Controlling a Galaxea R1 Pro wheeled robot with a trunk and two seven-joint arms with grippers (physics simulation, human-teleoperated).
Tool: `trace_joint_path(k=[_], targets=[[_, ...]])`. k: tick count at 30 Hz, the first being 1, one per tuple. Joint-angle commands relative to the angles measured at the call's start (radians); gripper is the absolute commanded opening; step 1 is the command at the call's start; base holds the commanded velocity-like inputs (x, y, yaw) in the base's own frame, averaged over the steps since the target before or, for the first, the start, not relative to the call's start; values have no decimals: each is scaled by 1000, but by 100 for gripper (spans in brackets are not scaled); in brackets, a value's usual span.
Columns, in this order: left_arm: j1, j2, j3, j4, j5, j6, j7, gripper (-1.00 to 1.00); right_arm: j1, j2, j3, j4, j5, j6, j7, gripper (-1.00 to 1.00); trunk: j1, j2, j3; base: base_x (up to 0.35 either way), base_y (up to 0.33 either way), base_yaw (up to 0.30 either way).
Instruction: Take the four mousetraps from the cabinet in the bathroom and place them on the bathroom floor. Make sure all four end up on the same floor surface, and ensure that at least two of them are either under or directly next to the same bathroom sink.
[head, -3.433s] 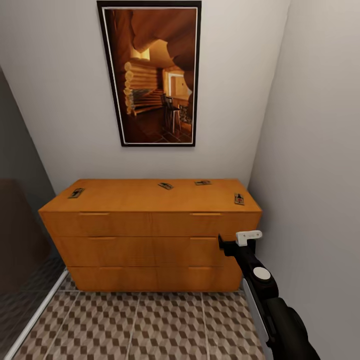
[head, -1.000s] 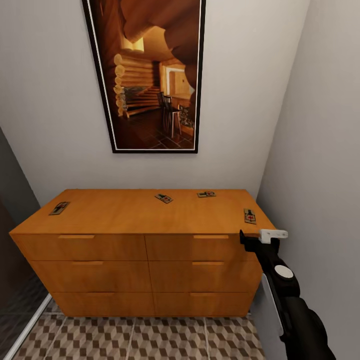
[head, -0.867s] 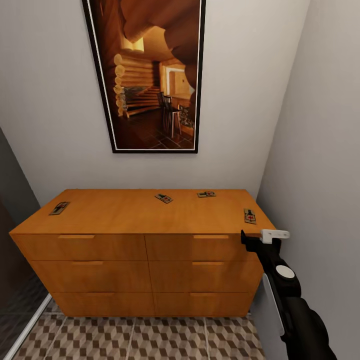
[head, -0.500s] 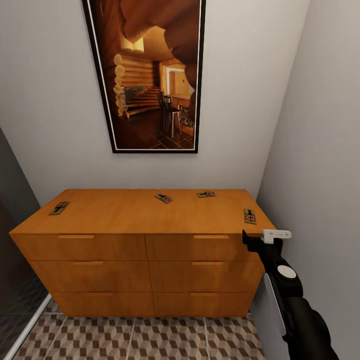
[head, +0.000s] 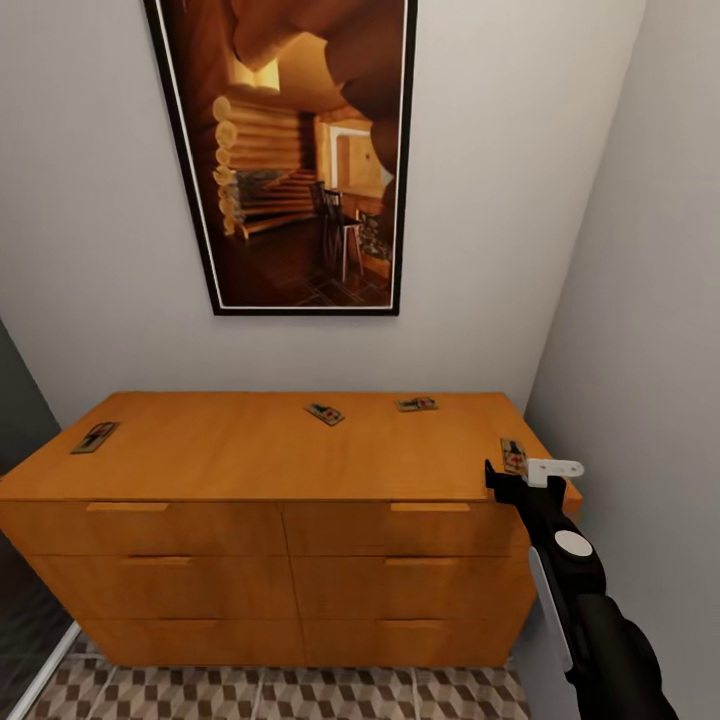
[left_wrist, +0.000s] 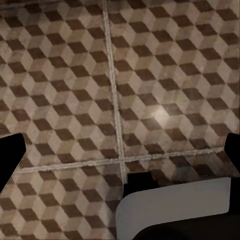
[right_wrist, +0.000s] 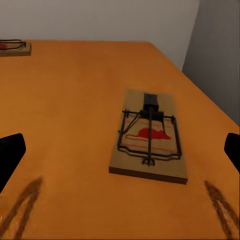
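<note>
On top of the cabinet (head: 270, 450), across the middle of the head view, all four mousetraps sit unmoved: one at the left edge (head: 94, 437), two toward the back near centre (head: 325, 413) and (head: 416, 404), one at the right front corner (head: 513, 456). Judgement: zero of four transferred; every pick and every placement on the bathroom floor (head: 300, 693) is outstanding, and no sink is in view. Right gripper (head: 520, 475) hovers at the lower right of the frame, just short of the corner trap; in the right wrist view that trap (right_wrist: 149, 135) lies centred between the dark fingertips (right_wrist: 10, 152), which stand wide apart and hold nothing. Left gripper (left_wrist: 120, 155) points down at the tiles (left_wrist: 115, 90), fingers likewise spread and empty, as far as the edges of that view allow. Materials: traps are thin flat tan-wood rectangles with dark wire bar and spring and a red mark; cabinet is smooth, satin orange wood, sharp-edged, with slim bar handles; tiles carry a brown-beige cube print with pale grout.
</note>
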Motion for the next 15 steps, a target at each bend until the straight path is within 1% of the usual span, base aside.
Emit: trace_joint_path(k=[1, 9, 12, 15], targets=[[-1, 0, -4, 3, 0, -6, 0, 100, -1, 1, -1, -1, 10, 7, 1, 100, 1, 0, -1, 309, 0, 0], [-1, 1, -4, 3, 0, -6, 0, 100, -1, 2, 0, -1, 10, 7, 1, 100, 1, 0, -1, 282, 0, 0], [-1, 1, -4, 3, 0, -5, 0, 100, -1, 2, 0, -1, 10, 7, 1, 100, 1, 0, -1, 116, 0, 0], [-1, 1, -4, 3, 0, -5, 0, 100, -1, 1, 0, -1, 10, 7, 1, 100, 1, 0, -1, 27, 0, 0]])
